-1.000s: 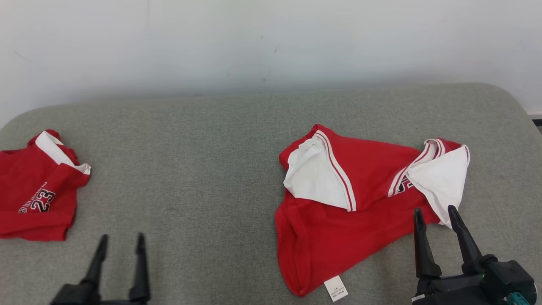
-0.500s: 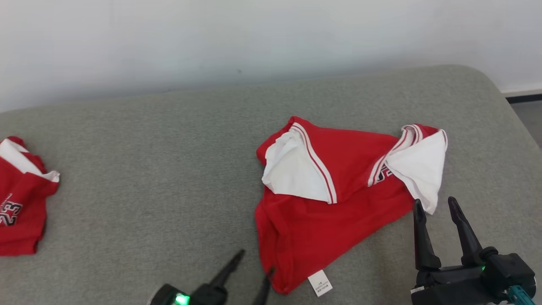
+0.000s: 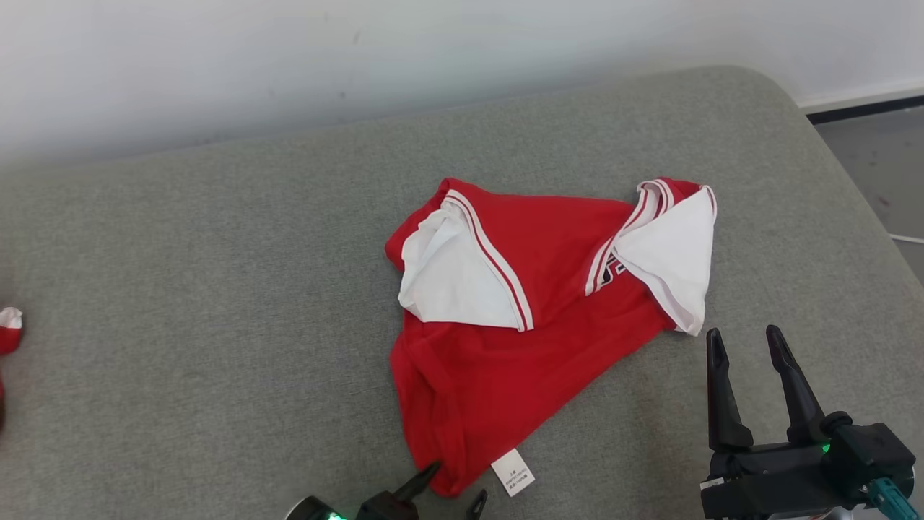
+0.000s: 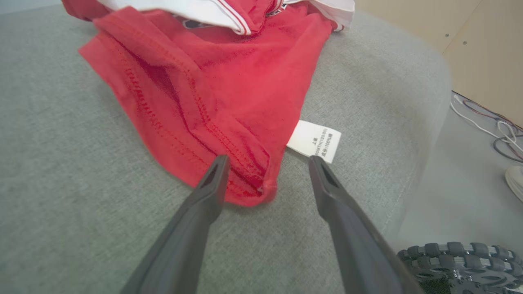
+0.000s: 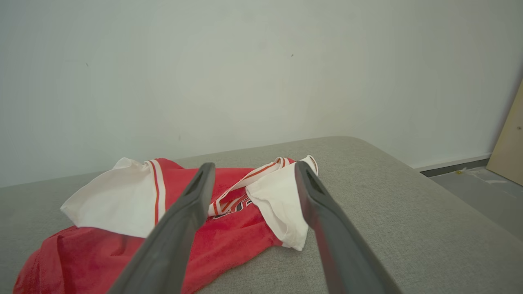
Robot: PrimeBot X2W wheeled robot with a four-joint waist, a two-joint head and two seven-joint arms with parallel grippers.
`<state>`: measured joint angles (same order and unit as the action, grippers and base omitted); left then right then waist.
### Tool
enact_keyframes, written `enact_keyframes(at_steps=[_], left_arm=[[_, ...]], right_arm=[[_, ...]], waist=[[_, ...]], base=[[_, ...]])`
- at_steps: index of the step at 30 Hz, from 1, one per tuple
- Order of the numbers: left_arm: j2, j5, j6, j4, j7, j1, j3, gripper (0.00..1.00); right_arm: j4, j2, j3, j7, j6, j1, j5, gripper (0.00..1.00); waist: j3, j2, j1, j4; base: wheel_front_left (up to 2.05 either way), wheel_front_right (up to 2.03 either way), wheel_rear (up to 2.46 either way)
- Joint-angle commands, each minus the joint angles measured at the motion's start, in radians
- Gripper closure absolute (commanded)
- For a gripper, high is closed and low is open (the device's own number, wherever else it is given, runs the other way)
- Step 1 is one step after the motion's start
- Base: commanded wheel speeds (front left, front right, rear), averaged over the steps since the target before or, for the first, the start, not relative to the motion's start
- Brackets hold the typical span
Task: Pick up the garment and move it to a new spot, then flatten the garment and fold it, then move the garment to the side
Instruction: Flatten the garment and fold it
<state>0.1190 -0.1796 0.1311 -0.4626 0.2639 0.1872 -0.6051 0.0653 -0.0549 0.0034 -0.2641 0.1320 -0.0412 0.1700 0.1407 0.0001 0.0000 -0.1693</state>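
A crumpled red garment (image 3: 520, 339) with white sleeves and striped trim lies on the grey cushion (image 3: 216, 289). Its white care label (image 3: 512, 473) sticks out at the near hem. My left gripper (image 3: 449, 487) is open at the garment's near corner; in the left wrist view the left gripper (image 4: 265, 163) has its fingers either side of the hem corner (image 4: 249, 192), label (image 4: 314, 141) just right. My right gripper (image 3: 743, 339) stands open, just near the white sleeve (image 3: 671, 253). The right wrist view has the right gripper (image 5: 251, 171) pointing at that sleeve (image 5: 278, 204).
Another red garment (image 3: 9, 328) peeks in at the cushion's far left edge. The cushion's rounded right end (image 3: 830, 180) drops to a grey floor (image 3: 881, 152). A white wall (image 3: 361, 58) runs behind. Cables (image 4: 490, 126) and a tyre (image 4: 461, 261) are on the floor.
The head camera has swung right, so the whole scene has shifted left. My left gripper has come across to the garment's near hem corner. The right gripper has moved a little to the right, open.
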Motion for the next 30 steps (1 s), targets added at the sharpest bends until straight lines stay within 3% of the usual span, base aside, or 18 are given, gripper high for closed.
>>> enact_keyframes(at_steps=[1, 4, 5, 6, 7, 10, 15, 30], left_arm=[[-0.003, -0.009, -0.002, -0.013, 0.001, 0.018, -0.003, 0.0], [-0.004, -0.017, -0.002, -0.064, 0.001, 0.035, -0.027, 0.0], [-0.004, -0.021, -0.002, -0.083, 0.001, 0.043, -0.035, 0.4], [-0.003, -0.023, -0.002, -0.111, 0.0, 0.05, -0.042, 0.57], [-0.004, -0.028, -0.002, -0.137, -0.001, 0.055, -0.051, 1.0], [-0.012, -0.038, -0.002, -0.152, -0.002, 0.074, -0.051, 1.0], [-0.005, -0.053, -0.008, -0.061, 0.001, 0.08, 0.021, 1.0], [0.133, -0.075, -0.077, 0.177, 0.001, -0.027, 0.244, 1.0]], right_arm=[[-0.002, 0.002, -0.002, 0.0, -0.003, -0.008, 0.001, 0.0], [-0.002, 0.002, -0.008, 0.0, -0.003, -0.011, 0.001, 0.0], [-0.002, 0.002, -0.009, 0.0, -0.003, -0.012, 0.0, 0.0], [-0.002, 0.003, -0.01, 0.0, -0.003, -0.013, 0.0, 0.0], [-0.001, 0.003, -0.012, 0.0, -0.003, -0.014, -0.001, 0.0], [-0.004, 0.003, -0.016, 0.0, -0.003, -0.012, -0.003, 0.0], [-0.007, 0.004, -0.026, 0.0, -0.003, 0.006, 0.007, 0.0], [0.022, 0.005, -0.029, 0.0, -0.003, 0.031, 0.038, 0.0]], waist=[[0.014, -0.0001, 0.0, -0.014], [0.019, -0.0001, 0.0, -0.02], [0.02, -0.0001, 0.0, -0.021], [0.02, -0.0001, 0.0, -0.021], [0.02, -0.0001, 0.0, -0.021], [0.015, -0.0001, 0.0, -0.018], [-0.002, -0.0001, 0.0, 0.017], [-0.06, -0.0001, 0.0, 0.149]], base=[[0.0, 0.0, 0.0], [0.0, 0.0, 0.0], [0.0, 0.0, 0.0], [0.0, 0.0, 0.0], [0.0, 0.0, 0.0], [0.0, 0.0, 0.0], [0.0, 0.0, 0.0], [0.0, 0.0, 0.0]])
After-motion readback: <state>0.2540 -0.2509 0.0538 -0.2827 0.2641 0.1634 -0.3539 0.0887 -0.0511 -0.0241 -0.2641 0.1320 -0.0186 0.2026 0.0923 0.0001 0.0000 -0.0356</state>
